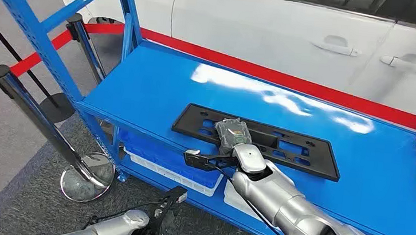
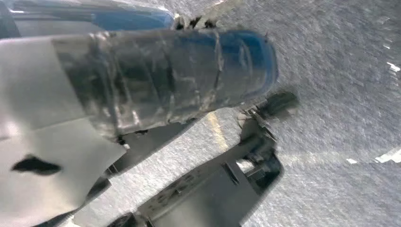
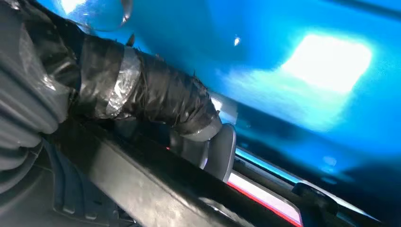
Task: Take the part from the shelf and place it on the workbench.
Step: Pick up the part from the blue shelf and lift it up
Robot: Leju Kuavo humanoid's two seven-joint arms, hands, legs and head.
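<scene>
A long flat black part (image 1: 300, 155) with several cutouts lies on the top board of the blue shelf (image 1: 156, 89). My right hand (image 1: 237, 136) reaches over the part's near edge, left of its middle. In the right wrist view the taped thumb (image 3: 151, 94) lies across the part's black rail (image 3: 142, 184), and a grey finger (image 3: 220, 151) meets it at the rail, so the hand grips the part. The part still looks flat on the board. My left hand (image 1: 153, 219) hangs low beside the shelf, over grey carpet (image 2: 340, 71), holding nothing, its dark fingers (image 2: 265, 137) spread.
A white car (image 1: 295, 28) stands close behind the shelf. A chrome stanchion (image 1: 39, 115) with a round base (image 1: 88, 175) and a red belt (image 1: 39, 55) stands at the left. White bins (image 1: 171, 174) sit on the lower shelf. Blue uprights (image 1: 30, 25) frame the shelf's left end.
</scene>
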